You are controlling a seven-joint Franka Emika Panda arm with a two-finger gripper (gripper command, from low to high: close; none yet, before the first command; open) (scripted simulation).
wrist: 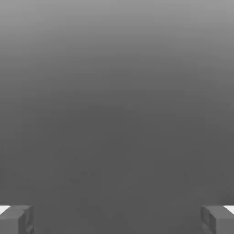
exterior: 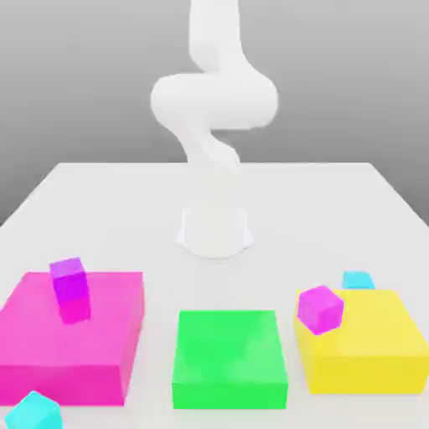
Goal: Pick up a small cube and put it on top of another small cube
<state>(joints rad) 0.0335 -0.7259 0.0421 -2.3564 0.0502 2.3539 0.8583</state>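
white table (exterior: 100,209) | white robot arm (exterior: 214,126) upright at centre | flat blocks: magenta (exterior: 100,335), yellow (exterior: 377,343), green (exterior: 228,356) | gripper (wrist: 117,219) fingers wide apart, empty | small cyan cubes: one (exterior: 33,412) before magenta block, one (exterior: 358,280) behind yellow block

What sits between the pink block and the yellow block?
In the exterior view, a flat green block lies between the pink block and the yellow block, with a strip of bare white table on each side of it.
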